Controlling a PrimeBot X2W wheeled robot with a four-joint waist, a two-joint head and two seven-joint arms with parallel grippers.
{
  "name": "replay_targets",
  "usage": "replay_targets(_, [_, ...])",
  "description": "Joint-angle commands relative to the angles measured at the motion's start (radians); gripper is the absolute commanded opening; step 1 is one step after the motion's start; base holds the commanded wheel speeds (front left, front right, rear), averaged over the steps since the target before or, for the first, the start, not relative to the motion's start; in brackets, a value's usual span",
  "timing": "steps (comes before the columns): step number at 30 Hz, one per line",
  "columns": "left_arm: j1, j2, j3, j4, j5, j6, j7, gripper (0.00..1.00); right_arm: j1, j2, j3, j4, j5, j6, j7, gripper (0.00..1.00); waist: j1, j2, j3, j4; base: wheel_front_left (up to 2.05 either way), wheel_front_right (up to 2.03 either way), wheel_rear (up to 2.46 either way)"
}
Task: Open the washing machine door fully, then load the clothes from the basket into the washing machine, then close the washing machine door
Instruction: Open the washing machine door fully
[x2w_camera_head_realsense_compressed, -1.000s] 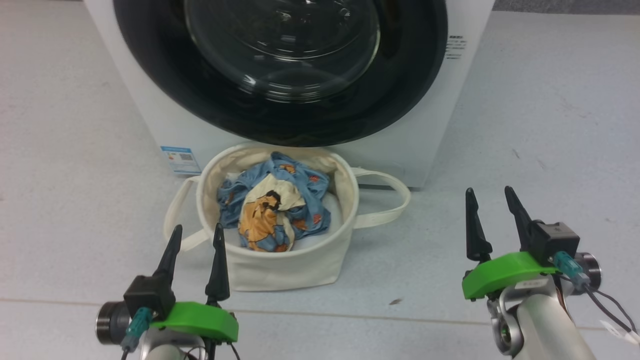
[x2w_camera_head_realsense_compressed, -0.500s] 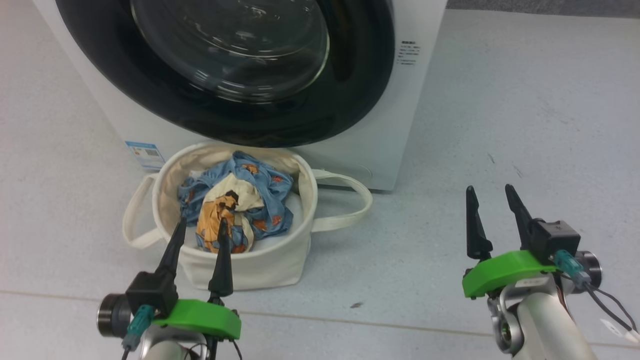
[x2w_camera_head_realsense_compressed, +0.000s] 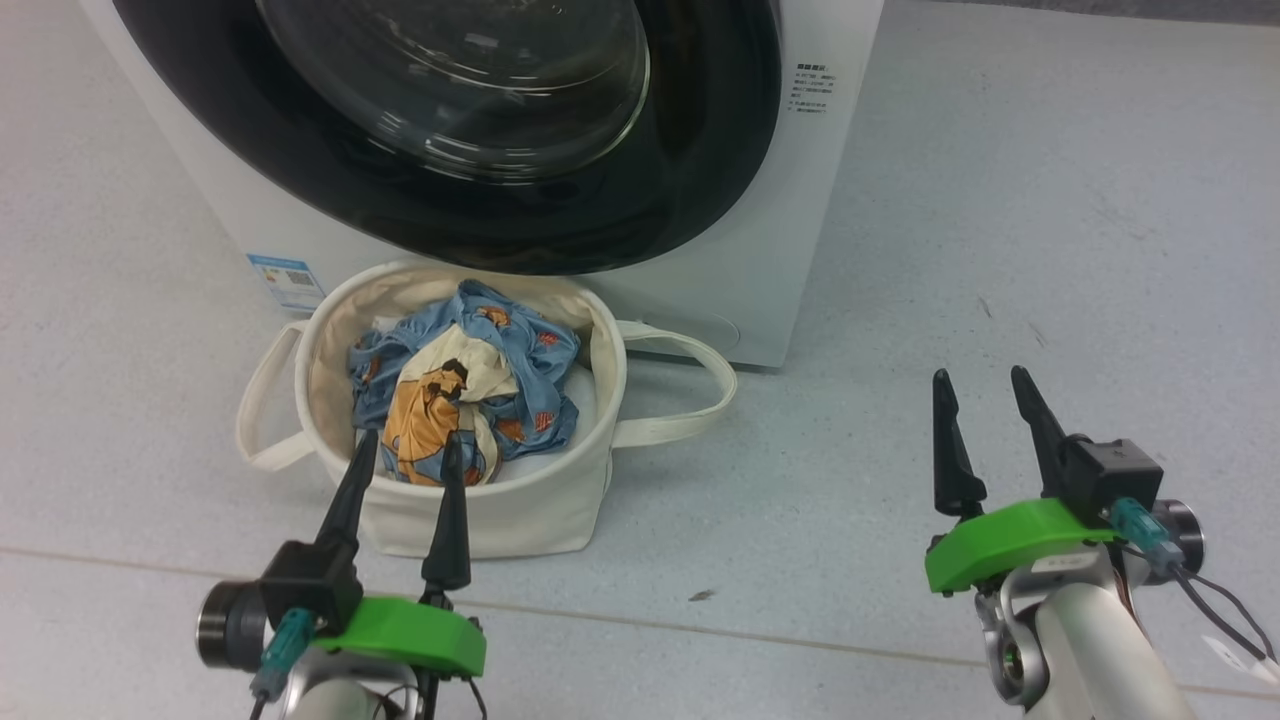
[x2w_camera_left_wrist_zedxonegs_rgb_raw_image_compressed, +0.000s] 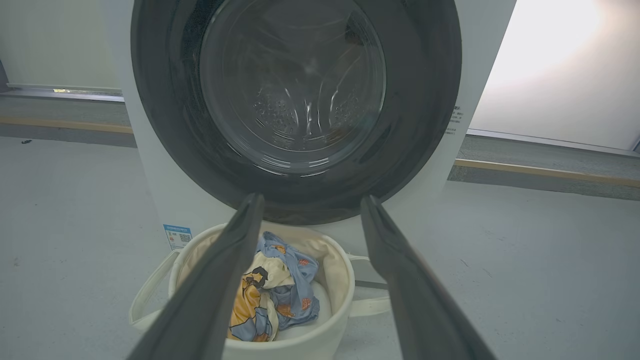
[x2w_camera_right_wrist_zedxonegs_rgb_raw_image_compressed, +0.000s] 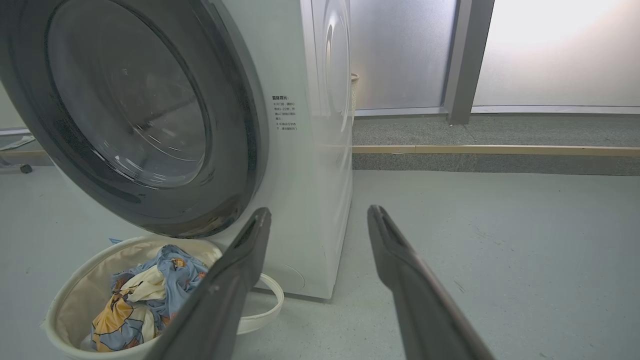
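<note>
Head view, one basket (x2w_camera_head_realsense_compressed: 500, 520), left claw (x2w_camera_head_realsense_compressed: 410, 436), right claw (x2w_camera_head_realsense_compressed: 979, 374), both spread wide, empty

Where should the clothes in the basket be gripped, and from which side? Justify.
Probably the raised cream-and-orange hump of the clothes, from above: the walls of the basket block the sides, its mouth faces up, and the crumpled crest offers a fold to pinch.

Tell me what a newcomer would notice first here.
The washing machine door, glossy black around bulging glass, looks shut and dominates the top of the head view. Below it on the floor stands the basket holding the crumpled blue clothes. The open left gripper hovers at its near rim; the open right gripper stands apart over floor.
</note>
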Motion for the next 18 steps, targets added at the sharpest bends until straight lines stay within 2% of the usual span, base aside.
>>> replay_targets(1, [-0.041,0.009,0.028,-0.038,0.011,-0.003,-0.012,1.00,-0.043,0.004,0.023,-0.035,0.006,0.000,-0.012,1.00,0.0000,0.0000,0.001,-0.001,0.00,0.00,0.00])
replay_targets(10, [-0.043,0.009,0.028,-0.036,0.006,-0.007,-0.012,1.00,-0.050,0.004,0.021,-0.037,0.019,0.000,-0.012,1.00,0.0000,0.0000,0.007,-0.003,0.00,0.00,0.00])
replay_targets(11, [-0.044,0.009,0.028,-0.035,0.005,-0.007,-0.012,1.00,-0.052,0.004,0.024,-0.040,0.029,0.000,-0.012,0.00,0.0000,0.0000,0.008,-0.003,0.00,0.00,0.00])
replay_targets(14, [-0.047,0.009,0.025,-0.032,0.000,-0.007,-0.012,1.00,-0.059,0.004,0.022,-0.057,0.087,0.000,-0.012,0.00,0.0000,0.0000,0.015,-0.002,0.00,0.00,0.00])
replay_targets(18, [-0.054,0.009,0.018,-0.033,-0.007,-0.006,-0.012,1.00,-0.079,0.004,0.016,-0.038,0.276,0.000,-0.012,0.00,0.0000,0.0000,0.032,0.003,0.00,0.00,0.00])
